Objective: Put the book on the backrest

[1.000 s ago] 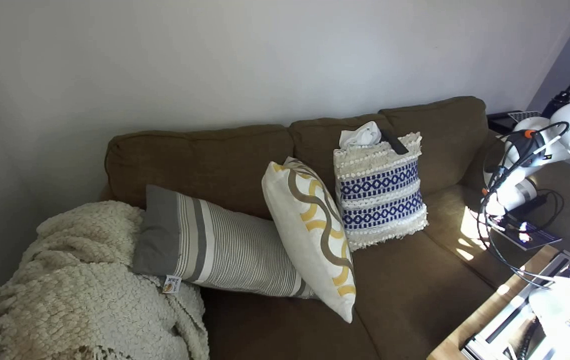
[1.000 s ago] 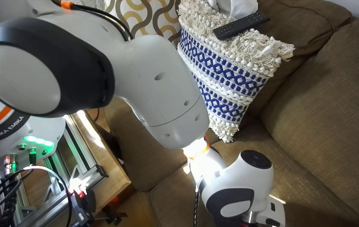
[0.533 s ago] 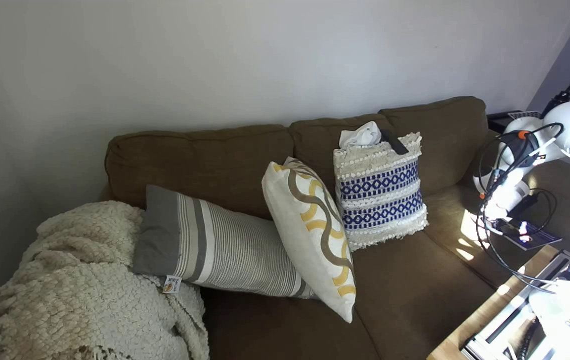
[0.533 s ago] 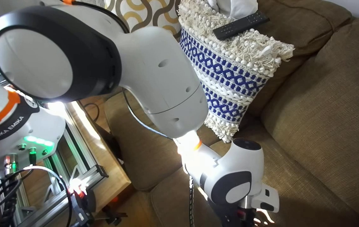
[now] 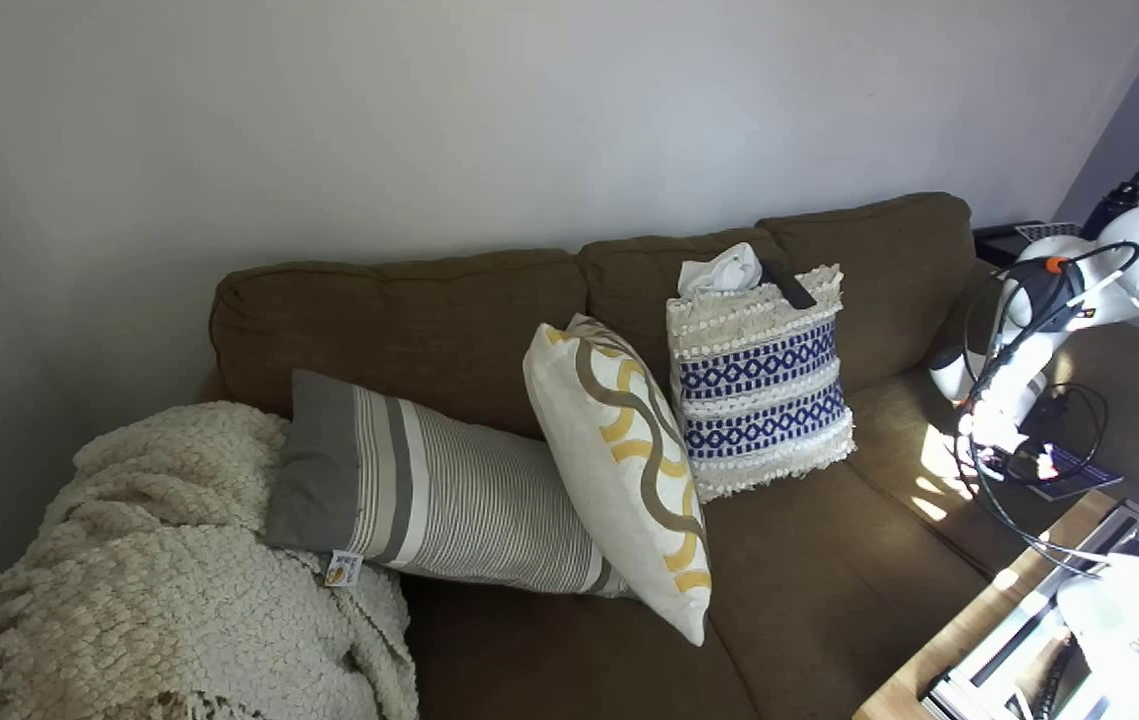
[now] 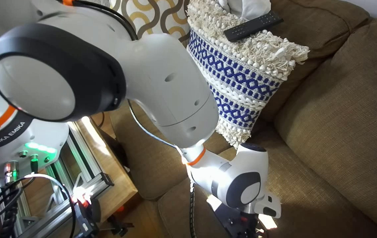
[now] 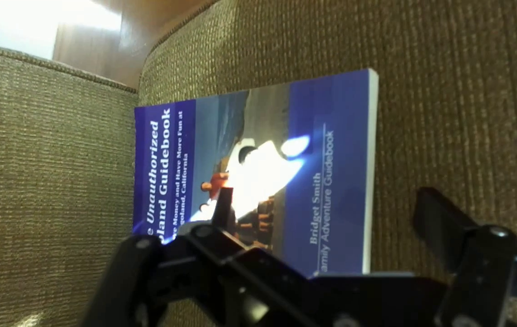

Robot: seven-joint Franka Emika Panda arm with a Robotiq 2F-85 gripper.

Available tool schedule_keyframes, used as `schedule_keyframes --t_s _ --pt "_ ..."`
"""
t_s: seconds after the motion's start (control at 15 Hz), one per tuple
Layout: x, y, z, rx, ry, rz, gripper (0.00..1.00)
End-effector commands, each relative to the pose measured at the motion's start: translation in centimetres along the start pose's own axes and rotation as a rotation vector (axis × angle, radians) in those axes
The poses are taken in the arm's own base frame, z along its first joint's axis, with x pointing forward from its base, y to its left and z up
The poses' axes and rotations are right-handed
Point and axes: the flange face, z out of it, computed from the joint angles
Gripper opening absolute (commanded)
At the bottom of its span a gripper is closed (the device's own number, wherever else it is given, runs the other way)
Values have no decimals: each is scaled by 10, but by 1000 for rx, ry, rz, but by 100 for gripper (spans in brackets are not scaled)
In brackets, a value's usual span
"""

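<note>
The book point(image 7: 267, 122) lies flat on the brown seat cushion in the wrist view, with a blue cover and a bright sun patch. It also shows partly in an exterior view point(image 5: 1079, 482), behind cables. My gripper point(image 7: 326, 202) is open and empty above it. One fingertip overlaps the cover's middle in the picture; the other is beyond the book's pale right edge, over the fabric. The gripper also shows at the bottom of an exterior view point(image 6: 244, 228), its tips unclear. The brown sofa backrest point(image 5: 874, 290) rises behind the seats and shows in an exterior view point(image 6: 344, 109).
A navy-and-white cushion point(image 5: 764, 400) leans on the backrest, with a black remote point(image 6: 254, 26) and white tissue point(image 5: 724, 270) at its top. A curvy-patterned cushion point(image 5: 619, 470), striped cushion point(image 5: 479, 500) and blanket point(image 5: 169, 560) lie further along. A wooden table point(image 6: 118, 185) bears the arm's base.
The wrist and gripper have shifted left in an exterior view and up-left in the other, with the gripper still over the sofa seat. The book has not visibly moved.
</note>
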Motion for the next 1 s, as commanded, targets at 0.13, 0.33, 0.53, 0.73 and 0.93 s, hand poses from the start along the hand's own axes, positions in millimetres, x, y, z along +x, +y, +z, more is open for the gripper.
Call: schedule_keyframes --t_s 0.13,0.33,0.53,0.73,0.93 --pt "-10 11 29 30 -123 67 100" --pt "-19 27 46 21 -124 100 100" --pt "-25 37 58 -26 -93 133 100" --pt "-23 32 59 -25 -64 134 100" --pt "-9 19 45 31 56 74 100"
